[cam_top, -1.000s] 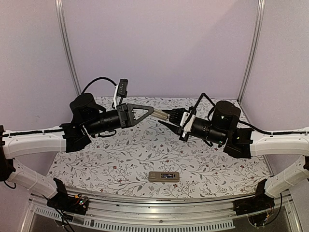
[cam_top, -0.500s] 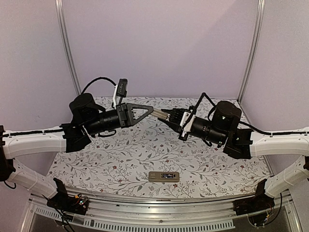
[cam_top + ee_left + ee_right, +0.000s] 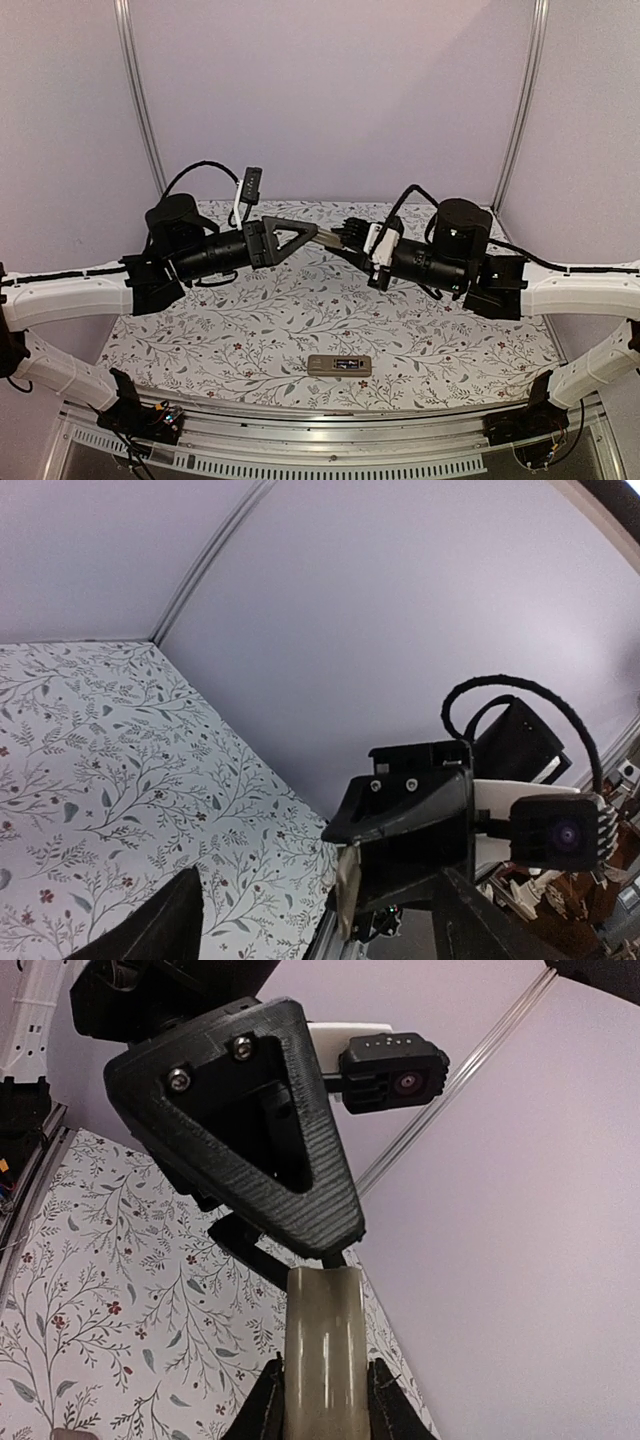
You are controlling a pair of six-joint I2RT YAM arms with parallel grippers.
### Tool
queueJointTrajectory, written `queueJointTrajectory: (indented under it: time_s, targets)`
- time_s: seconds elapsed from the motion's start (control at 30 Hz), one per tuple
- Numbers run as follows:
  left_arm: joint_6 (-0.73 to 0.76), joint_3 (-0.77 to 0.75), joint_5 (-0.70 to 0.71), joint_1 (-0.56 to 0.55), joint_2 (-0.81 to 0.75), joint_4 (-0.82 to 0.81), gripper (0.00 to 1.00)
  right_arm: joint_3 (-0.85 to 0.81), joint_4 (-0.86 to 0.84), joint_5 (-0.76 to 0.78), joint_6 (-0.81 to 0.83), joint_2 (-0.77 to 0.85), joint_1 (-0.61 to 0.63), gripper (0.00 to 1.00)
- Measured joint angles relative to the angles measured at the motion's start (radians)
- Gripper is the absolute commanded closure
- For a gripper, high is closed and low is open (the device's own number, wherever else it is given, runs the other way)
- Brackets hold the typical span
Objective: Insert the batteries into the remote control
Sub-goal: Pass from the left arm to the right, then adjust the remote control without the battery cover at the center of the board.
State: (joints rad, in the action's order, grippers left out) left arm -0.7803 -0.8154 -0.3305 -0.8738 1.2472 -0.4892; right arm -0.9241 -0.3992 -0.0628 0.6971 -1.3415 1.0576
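Note:
The remote control (image 3: 339, 365) lies flat on the table near its front edge, tan back up, with a dark oblong recess. I cannot make out the batteries at this size. Both arms meet in mid-air over the back of the table. My right gripper (image 3: 347, 238) (image 3: 327, 1400) is shut on a small tan cover panel (image 3: 325, 1340) (image 3: 328, 238), pinched by its long edges. My left gripper (image 3: 312, 234) (image 3: 320, 930) is open, its fingers (image 3: 150, 930) wide apart on either side of the panel's free end (image 3: 348, 890). Its ribbed triangular finger (image 3: 250, 1130) hangs just past the panel's tip.
The floral tablecloth (image 3: 250, 330) covers the table. Lilac walls (image 3: 330, 90) with metal corner posts (image 3: 140, 100) close in the back and sides. An aluminium rail (image 3: 330, 440) runs along the near edge by the arm bases.
My left gripper has gone from shut on the tan panel to open, letting go of it. The right gripper has closed on the panel and shifted slightly.

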Motion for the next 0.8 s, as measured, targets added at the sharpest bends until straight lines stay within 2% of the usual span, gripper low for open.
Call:
queueJointTrajectory:
  time_s: [0.17, 0.37, 0.53, 0.67, 0.8]
  targets:
    - [0.194, 0.000, 0.131, 0.002, -0.098, 0.171, 0.22, -0.082, 0.252, -0.109, -0.089, 0.009, -0.060, 0.88]
    - [0.444, 0.028, 0.264, -0.011, -0.174, 0.341, 0.23, -0.100, 0.543, -0.244, -0.217, -0.018, -0.159, 0.91]
    - [0.607, 0.211, 0.322, -0.105, -0.175, 0.375, 0.19, -0.071, 0.669, -0.310, -0.267, -0.089, -0.156, 0.91]
    - [0.752, 0.382, 0.313, -0.176, -0.181, 0.342, 0.12, -0.051, 0.719, -0.354, -0.267, -0.121, -0.157, 0.92]
    - [0.856, 0.442, 0.288, -0.203, -0.145, 0.274, 0.10, -0.043, 0.732, -0.418, -0.252, -0.172, -0.169, 0.93]
